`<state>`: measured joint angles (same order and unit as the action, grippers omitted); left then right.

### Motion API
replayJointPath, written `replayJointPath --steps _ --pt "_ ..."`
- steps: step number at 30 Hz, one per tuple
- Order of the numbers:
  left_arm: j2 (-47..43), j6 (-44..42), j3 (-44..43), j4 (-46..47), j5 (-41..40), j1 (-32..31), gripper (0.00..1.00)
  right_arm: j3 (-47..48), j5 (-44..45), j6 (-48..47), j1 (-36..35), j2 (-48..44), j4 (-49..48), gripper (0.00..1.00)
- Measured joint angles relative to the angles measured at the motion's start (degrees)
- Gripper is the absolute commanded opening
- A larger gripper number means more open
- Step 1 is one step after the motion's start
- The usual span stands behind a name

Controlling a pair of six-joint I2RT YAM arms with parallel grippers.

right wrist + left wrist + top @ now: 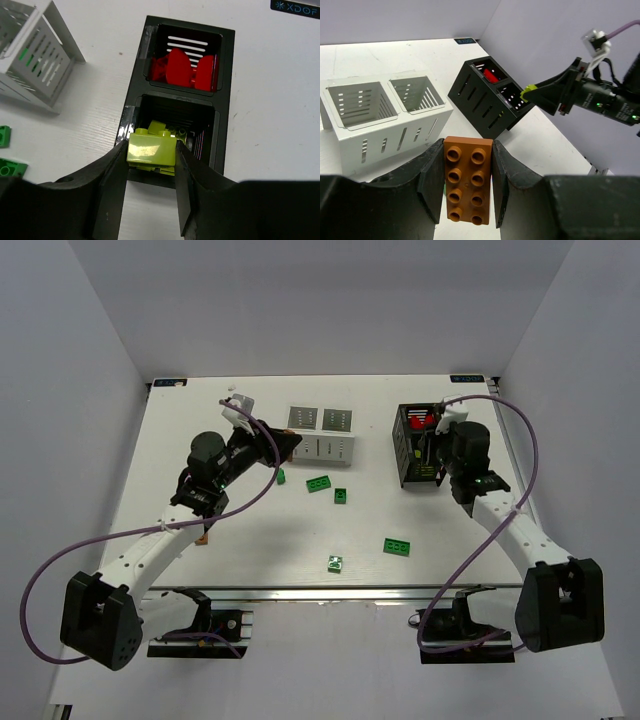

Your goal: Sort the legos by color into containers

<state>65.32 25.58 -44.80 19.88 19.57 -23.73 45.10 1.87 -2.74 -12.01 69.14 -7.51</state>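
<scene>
Two bricks held: my left gripper (467, 192) clamps a brown lego (467, 175) near the white box (385, 145); my right gripper (150, 155) pinches a yellow-green lego (151, 147) over the black box (228, 95), where letting go looks next.

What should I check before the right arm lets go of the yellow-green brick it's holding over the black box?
1. Right gripper shut on the yellow-green brick: ok.
2. Brick above the black box compartment that holds yellow-green bricks, not the one with the red bricks: ok.
3. Room left in that compartment: cannot tell.
4. Left gripper, holding an orange brick, clear of the black box: ok.
5. Green bricks on the table out of the way: ok.
</scene>
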Motion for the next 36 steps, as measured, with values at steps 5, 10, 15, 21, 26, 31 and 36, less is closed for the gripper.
replayJointPath --steps 5,10,15,21,26,31,36 --pt "0.0 0.4 0.0 0.1 0.9 0.0 0.0 0.0 1.3 -1.1 0.0 3.0 -0.3 0.03" --pt "0.0 0.4 0.0 0.3 1.1 0.0 0.0 0.0 2.2 -1.9 0.0 3.8 -0.5 0.19" --pt "0.0 0.4 0.0 0.3 1.7 0.0 0.0 0.0 2.5 -2.3 0.0 4.0 -1.2 0.33" --pt "0.0 0.4 0.0 0.3 2.1 0.1 0.0 0.0 2.6 -2.4 0.0 5.0 -1.3 0.58" --pt "0.1 0.4 0.0 0.3 2.4 0.2 0.0 0.0 2.6 -2.6 0.0 5.0 -1.5 0.62" --pt "0.4 0.4 0.0 0.3 2.7 0.3 0.0 0.0 2.5 -2.6 0.0 4.9 -1.5 0.62" --pt "0.8 0.4 0.0 0.3 2.9 0.4 0.0 0.0 2.4 -2.6 0.0 4.4 -1.6 0.62"
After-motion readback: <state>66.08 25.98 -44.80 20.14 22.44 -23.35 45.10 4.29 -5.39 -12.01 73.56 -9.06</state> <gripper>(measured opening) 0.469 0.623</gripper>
